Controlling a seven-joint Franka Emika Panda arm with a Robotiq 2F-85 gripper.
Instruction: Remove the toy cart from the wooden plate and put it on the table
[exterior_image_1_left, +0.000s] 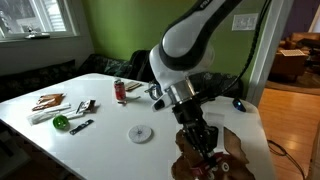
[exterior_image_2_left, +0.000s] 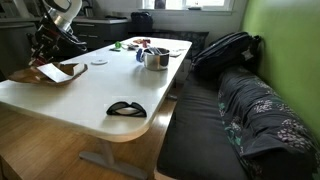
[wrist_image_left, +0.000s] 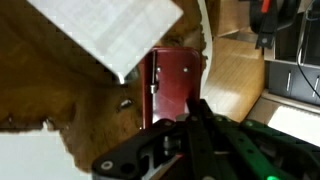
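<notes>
The pincer hangs low over the wooden plate, fingers pointing down. Its opening is narrow. I cannot tell whether the cart is gripped or lifted.

The toy cart is right at the fingertips, beside a pale flat piece.

Progress, my reading: arm in place, grasp and lift unconfirmed; set-down on the surface not yet done.

Count: one arm, one pincer, one plate, one cart, one pale piece, one red-and-white can, one white disc.
</notes>
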